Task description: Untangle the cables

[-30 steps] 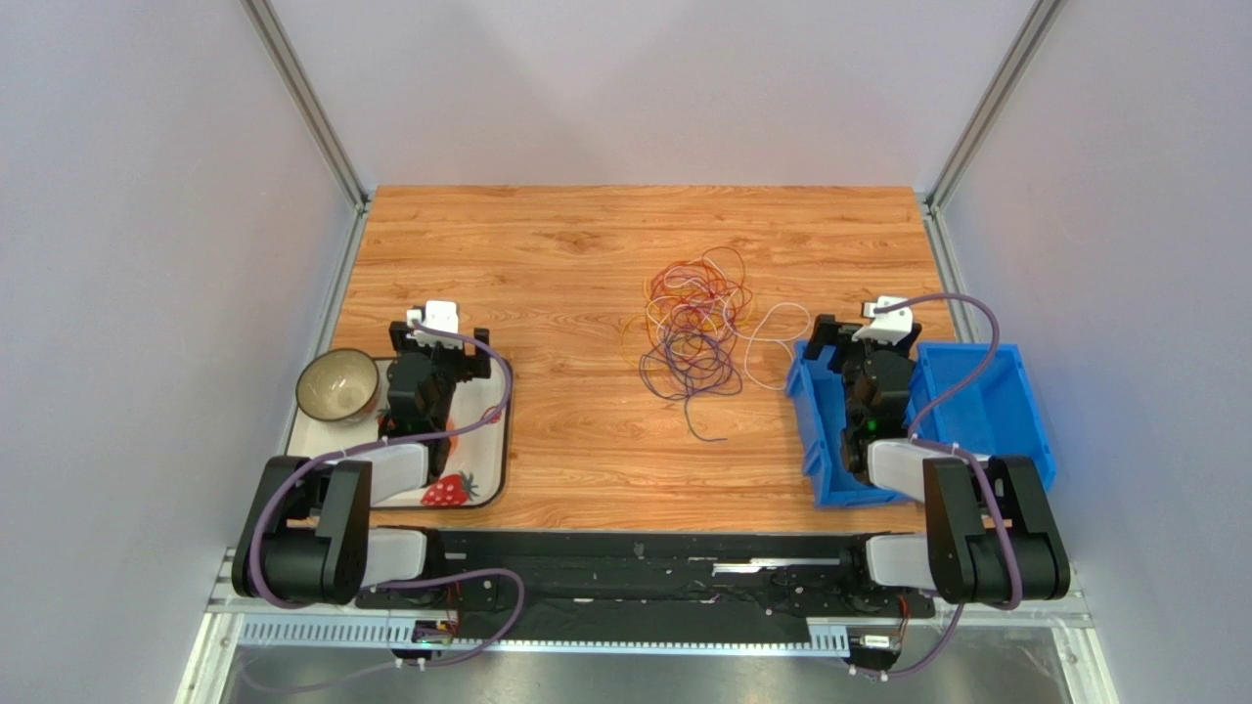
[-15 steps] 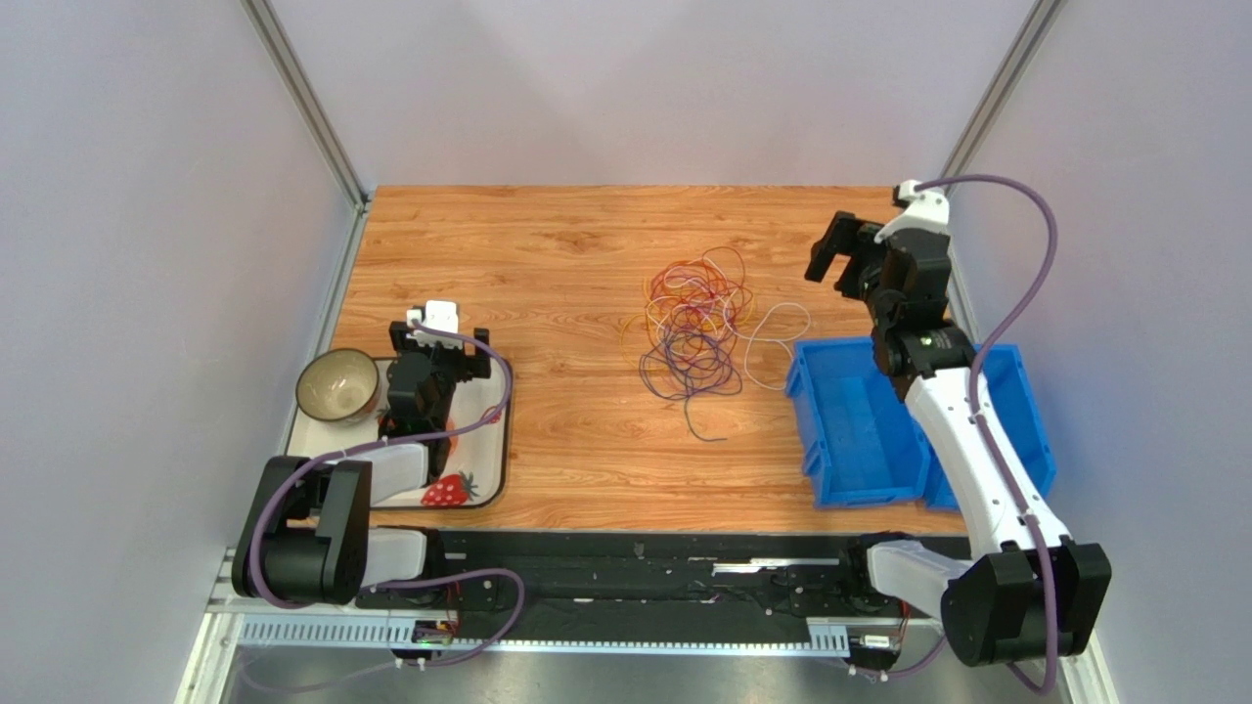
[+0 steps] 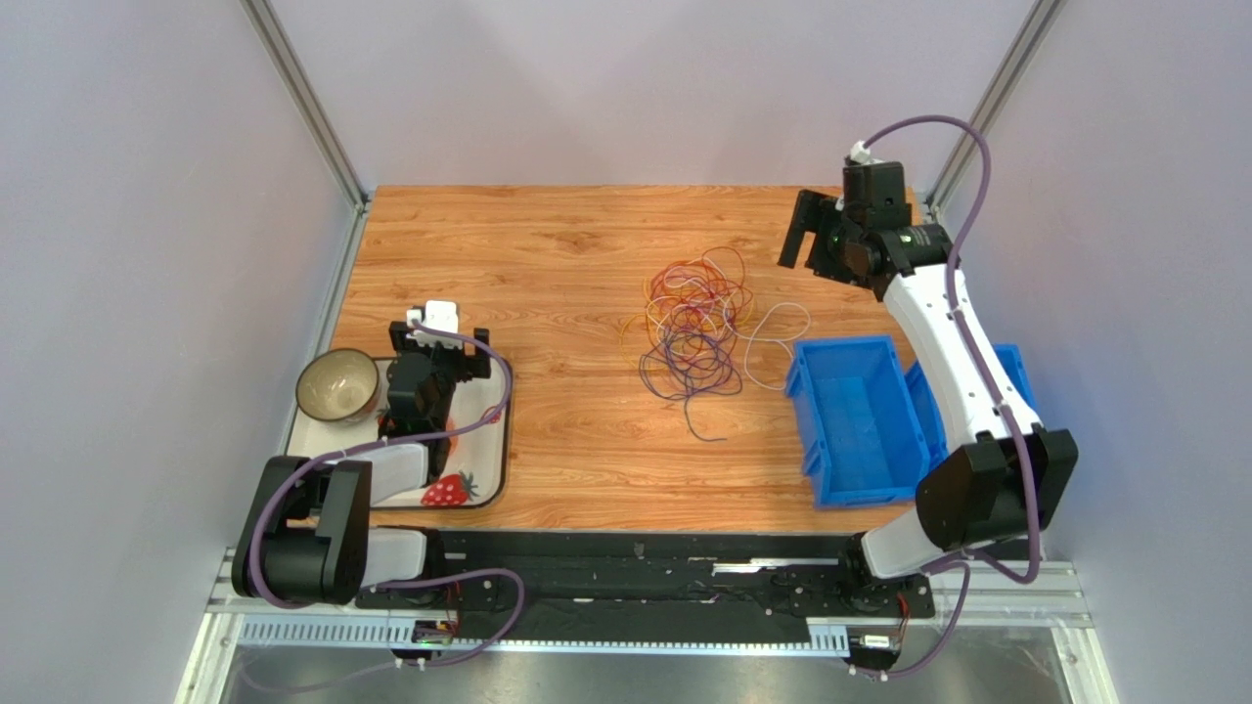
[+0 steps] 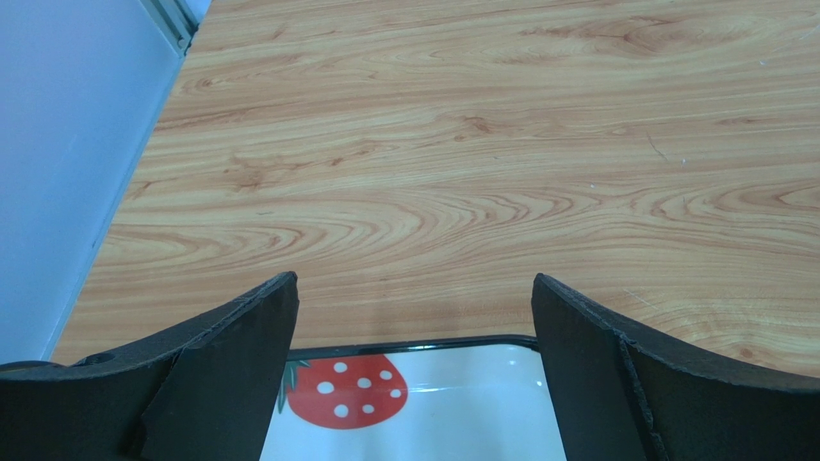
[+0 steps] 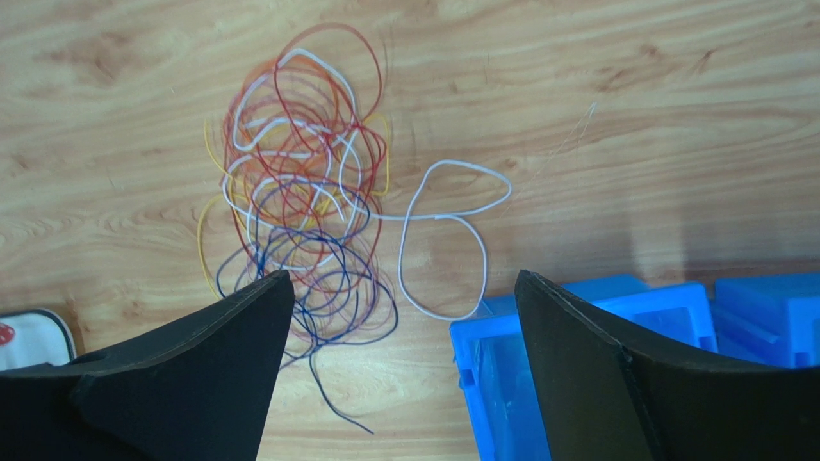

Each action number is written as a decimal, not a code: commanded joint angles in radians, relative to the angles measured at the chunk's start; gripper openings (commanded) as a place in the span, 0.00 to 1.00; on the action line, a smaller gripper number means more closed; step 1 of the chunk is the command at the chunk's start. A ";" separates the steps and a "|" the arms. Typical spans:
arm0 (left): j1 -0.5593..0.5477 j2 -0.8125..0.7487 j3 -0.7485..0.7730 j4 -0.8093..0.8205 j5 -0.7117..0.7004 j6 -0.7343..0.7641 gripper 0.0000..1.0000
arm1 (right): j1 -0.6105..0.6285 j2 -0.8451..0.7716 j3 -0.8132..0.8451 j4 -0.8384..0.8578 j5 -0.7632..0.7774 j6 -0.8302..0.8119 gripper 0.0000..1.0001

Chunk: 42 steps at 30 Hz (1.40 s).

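Note:
The cables (image 3: 694, 332) lie as one loose tangle of red, orange, white, yellow and dark purple loops in the middle of the wooden table. In the right wrist view the cables (image 5: 298, 211) are seen from above, with one white loop (image 5: 445, 240) spread out to the right toward the bin. My right gripper (image 3: 813, 247) is raised high over the far right of the table, open, and nothing is between its fingers (image 5: 404, 288). My left gripper (image 3: 428, 346) rests low over the tray's far edge, open and empty (image 4: 414, 288).
A blue bin (image 3: 860, 426) stands right of the tangle, with a second bin (image 3: 1014, 385) beside it. A white tray with a strawberry print (image 3: 473, 467) holds a bowl (image 3: 337, 385) at the near left. Grey walls enclose the table on three sides.
My right arm has risen from above the blue bin's far edge and swung up toward the far right, then turned left to face the cables. The left arm has not moved.

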State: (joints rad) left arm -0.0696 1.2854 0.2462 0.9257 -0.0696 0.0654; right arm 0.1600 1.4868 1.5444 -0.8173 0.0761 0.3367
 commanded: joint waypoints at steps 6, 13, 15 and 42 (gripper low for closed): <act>0.008 0.005 0.018 0.053 0.002 -0.015 0.99 | 0.131 0.217 0.083 -0.069 -0.147 -0.018 0.84; 0.008 0.006 0.019 0.053 0.005 -0.015 0.99 | 0.242 0.346 0.120 -0.014 -0.196 -0.030 0.80; 0.010 0.005 0.021 0.052 0.007 -0.015 0.99 | 0.265 0.381 0.141 -0.006 -0.214 -0.024 0.79; 0.063 -0.635 0.440 -1.015 0.152 -0.682 0.99 | 0.329 0.478 0.215 0.006 -0.190 0.065 0.75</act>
State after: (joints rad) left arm -0.0109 0.6781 0.6434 -0.2111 -0.0834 -0.5716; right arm 0.4801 1.9766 1.7290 -0.8280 -0.1257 0.3763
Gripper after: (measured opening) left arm 0.992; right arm 0.748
